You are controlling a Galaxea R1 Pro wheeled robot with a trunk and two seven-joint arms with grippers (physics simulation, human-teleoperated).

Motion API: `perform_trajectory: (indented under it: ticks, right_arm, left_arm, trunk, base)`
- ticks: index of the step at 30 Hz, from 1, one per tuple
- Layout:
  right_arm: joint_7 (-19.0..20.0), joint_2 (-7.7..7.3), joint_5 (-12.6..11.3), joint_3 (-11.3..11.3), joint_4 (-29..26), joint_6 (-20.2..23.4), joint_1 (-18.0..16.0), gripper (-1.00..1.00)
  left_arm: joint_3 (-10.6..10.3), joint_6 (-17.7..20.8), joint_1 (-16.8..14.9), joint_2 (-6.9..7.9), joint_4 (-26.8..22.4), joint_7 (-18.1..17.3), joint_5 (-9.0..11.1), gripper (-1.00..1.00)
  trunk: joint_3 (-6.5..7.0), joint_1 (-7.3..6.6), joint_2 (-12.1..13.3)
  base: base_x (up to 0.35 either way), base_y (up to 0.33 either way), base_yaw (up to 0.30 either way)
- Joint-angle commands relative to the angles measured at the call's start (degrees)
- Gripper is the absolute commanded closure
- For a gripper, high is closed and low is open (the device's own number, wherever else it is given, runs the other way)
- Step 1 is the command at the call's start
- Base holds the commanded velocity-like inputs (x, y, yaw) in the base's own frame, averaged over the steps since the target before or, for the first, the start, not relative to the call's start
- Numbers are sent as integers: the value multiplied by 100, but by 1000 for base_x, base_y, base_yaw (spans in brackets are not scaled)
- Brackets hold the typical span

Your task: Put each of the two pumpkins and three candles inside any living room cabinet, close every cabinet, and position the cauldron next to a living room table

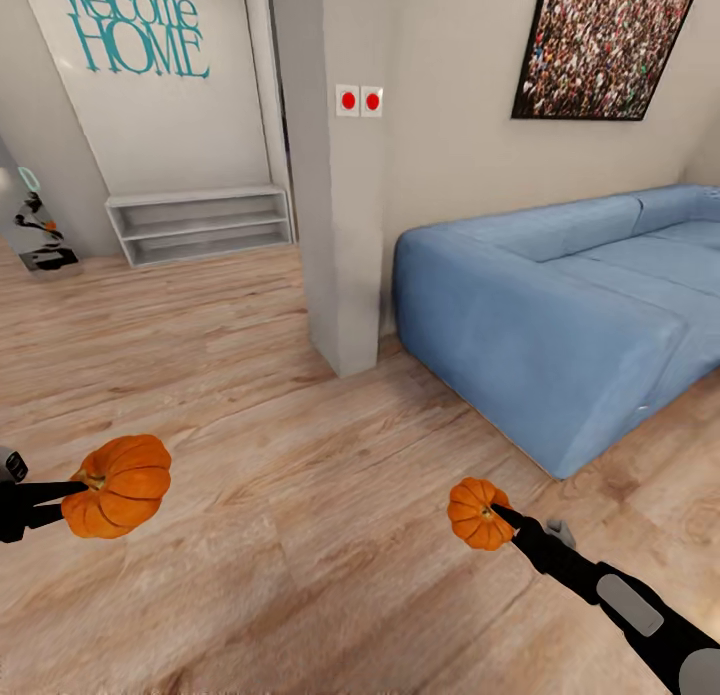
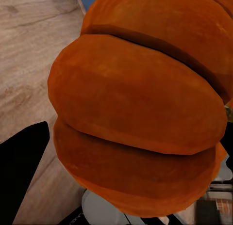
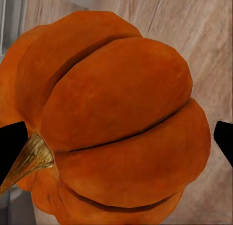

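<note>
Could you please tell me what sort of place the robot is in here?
Most likely a home's living area: a blue sofa stands on wood flooring, a framed picture hangs above it, and "Welcome HOME" lettering marks the far wall over a low shelf.

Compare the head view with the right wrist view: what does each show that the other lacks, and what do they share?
Head view alone: the blue sofa, the pillar, the shelf, and the left gripper with its pumpkin. Right wrist view alone: the close-up stem. Both: the right gripper holding a pumpkin over the wood floor.
</note>
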Motion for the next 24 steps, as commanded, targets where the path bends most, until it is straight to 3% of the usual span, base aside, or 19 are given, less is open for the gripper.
perform_trajectory:
  ticks: [1, 7, 24]
  right_arm:
    - [10, -6, -70, 27, 0, 25, -6, 100]
    - [12, -6, -70, 23, 6, 23, -6, 100]
    - [19, -6, -87, 21, 20, 21, -6, 100]
  left_arm:
    - [-18, 37, -7, 6, 4, 5, 34, 100]
    - [-15, 37, -7, 6, 41, 6, 37, 100]
    - [-6, 37, -7, 7, 118, 7, 35, 100]
  trunk:
    - [9, -27, 39]
    - [90, -159, 279]
    - [359, -532, 961]
  base:
    - [-313, 105, -219]
    - [-213, 51, -227]
    - [-8, 1, -263]
